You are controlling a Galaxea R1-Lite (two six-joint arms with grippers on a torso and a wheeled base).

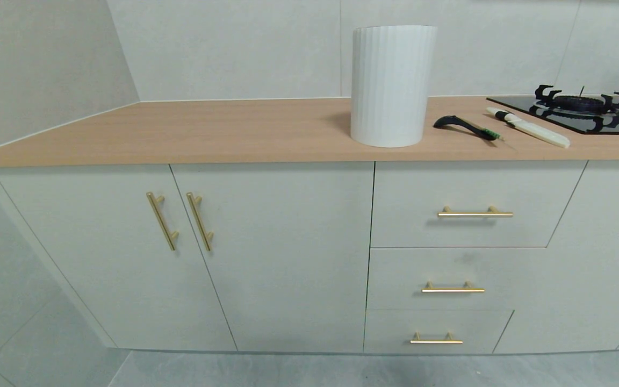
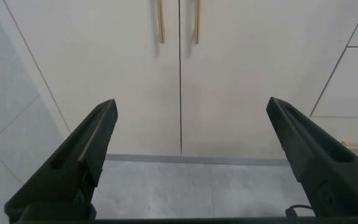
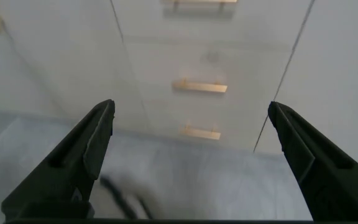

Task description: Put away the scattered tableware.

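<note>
Head view gives me the counter (image 1: 207,129) with a tall white ribbed holder (image 1: 393,86). Beside it, toward the gas hob (image 1: 578,107), a black-handled utensil (image 1: 465,128) and a white knife (image 1: 530,127) lie flat. My left gripper (image 2: 189,104) and right gripper (image 3: 191,106) hang low before the cabinet fronts, both spread wide and empty. I see two dangers. Both pieces are thin, so a pinch may slip and push them against the hob. My arm may also knock over the holder.
</note>
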